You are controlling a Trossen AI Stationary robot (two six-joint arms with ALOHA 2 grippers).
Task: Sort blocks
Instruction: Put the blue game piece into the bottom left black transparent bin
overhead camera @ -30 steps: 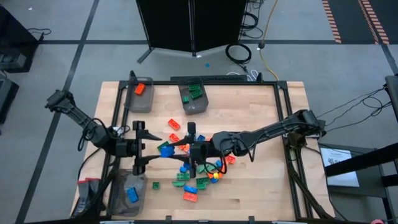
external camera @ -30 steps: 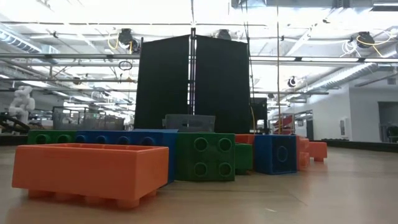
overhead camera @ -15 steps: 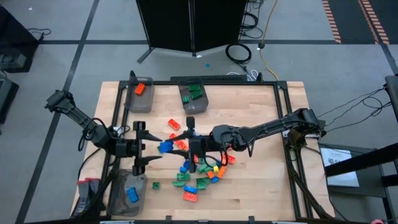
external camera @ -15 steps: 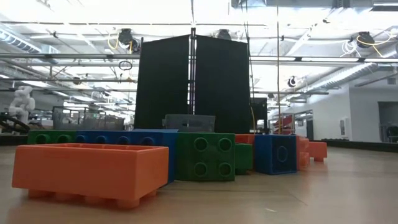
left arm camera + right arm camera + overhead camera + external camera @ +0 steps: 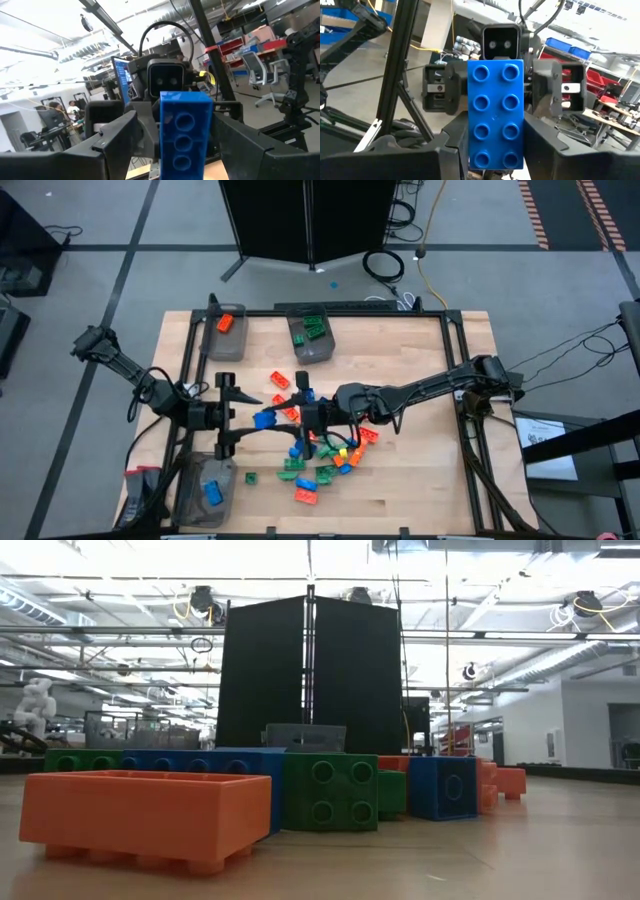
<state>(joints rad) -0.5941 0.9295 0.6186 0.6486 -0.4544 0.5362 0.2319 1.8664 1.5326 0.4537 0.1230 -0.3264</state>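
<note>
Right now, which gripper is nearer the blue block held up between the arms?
The right gripper: it is shut on the blue block, holding it out toward the left gripper, which is open just short of the block's other side.

The left arm reaches in from the left side, bent at the elbow, and its wrist is held high and level. The left gripper (image 5: 240, 418) points toward the right arm with its jaws spread wide apart. The right arm stretches long from the right side, nearly straight. The right gripper (image 5: 296, 416) faces the left one, close in front of its open jaws, and pinches a blue block (image 5: 495, 114) tight between its own jaws.
</note>
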